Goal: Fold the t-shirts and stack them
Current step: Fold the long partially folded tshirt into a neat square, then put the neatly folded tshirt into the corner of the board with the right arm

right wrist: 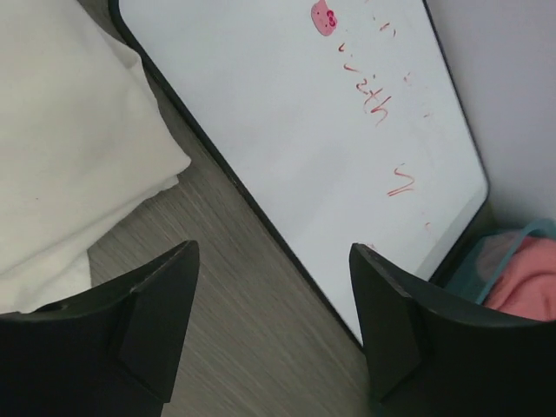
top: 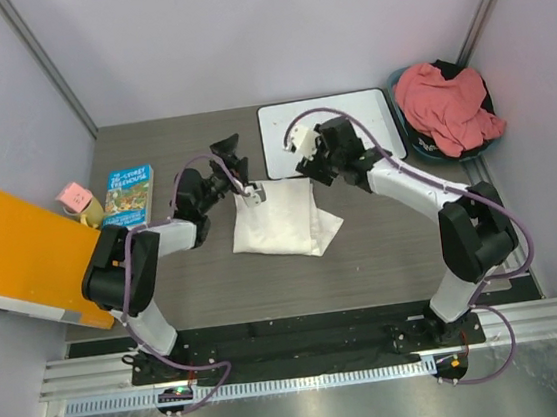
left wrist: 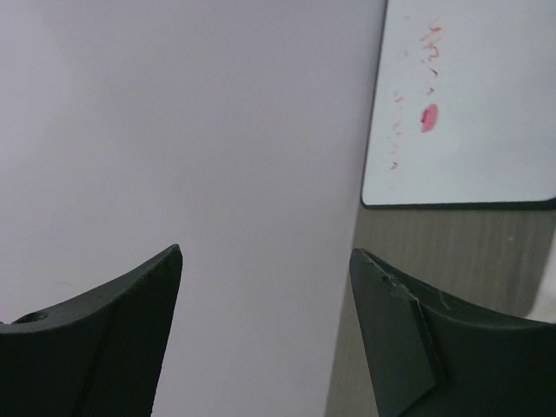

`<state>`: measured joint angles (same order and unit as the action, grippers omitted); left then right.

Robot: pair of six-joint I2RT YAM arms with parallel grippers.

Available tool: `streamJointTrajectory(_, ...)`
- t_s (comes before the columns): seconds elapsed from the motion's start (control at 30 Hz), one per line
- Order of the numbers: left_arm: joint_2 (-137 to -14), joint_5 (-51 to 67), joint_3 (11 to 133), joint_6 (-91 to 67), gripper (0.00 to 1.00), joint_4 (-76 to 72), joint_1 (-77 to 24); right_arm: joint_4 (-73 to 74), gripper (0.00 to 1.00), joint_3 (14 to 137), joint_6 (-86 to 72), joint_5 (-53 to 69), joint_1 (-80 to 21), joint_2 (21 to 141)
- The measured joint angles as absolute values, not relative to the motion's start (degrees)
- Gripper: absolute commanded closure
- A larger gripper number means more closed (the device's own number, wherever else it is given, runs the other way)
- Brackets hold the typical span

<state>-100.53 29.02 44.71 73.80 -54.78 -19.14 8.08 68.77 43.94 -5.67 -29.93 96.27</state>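
Both stand wide open and empty: the left hand (left wrist: 265, 252) over the folded white t-shirt's (top: 280, 218) far left corner, the right hand (right wrist: 274, 248) by its far right corner.

I am watching soft, even light falling over a dark grey wood-grain surface (top: 384, 247) that is sitting boxed in by plain pale walls (top: 268, 28) on three sides, with a metal rail (top: 76, 377) running along its near edge.
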Motion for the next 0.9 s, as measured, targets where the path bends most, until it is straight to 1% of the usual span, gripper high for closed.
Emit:
streamJointTrajectory(0.13, -96.2, 29.6, 44.2, 73.5, 0.21, -56.4, -20.4, 15.2, 0.17, 71.7, 33.0, 3.4, -24.8, 96.2)
streamJointTrajectory(0.27, -92.2, 30.3, 42.0, 74.0, 0.25, -54.7, -23.4, 22.2, 0.17, 68.2, 22.7, 15.9, -20.0, 96.6)
streamJointTrajectory(0.37, -90.5, 31.8, 39.3, 76.0, 0.28, -51.1, -25.3, 24.8, 0.17, 65.2, 16.0, 24.4, -17.1, 97.9)
streamJointTrajectory(0.43, -90.6, 32.2, 37.4, 77.9, 0.28, -48.8, -25.6, 25.8, 0.17, 63.9, 12.4, 28.4, -15.6, 98.5)
streamJointTrajectory(0.6, -94.8, 31.1, 33.8, 83.2, 0.27, -44.8, -25.6, 25.5, 0.17, 63.7, 5.8, 36.2, -12.9, 99.4)
streamJointTrajectory(0.9, -101.2, 26.4, 35.2, 86.2, 0.27, -43.9, -27.4, 22.2, 0.17, 60.4, -1.2, 40.6, -11.9, 99.8)
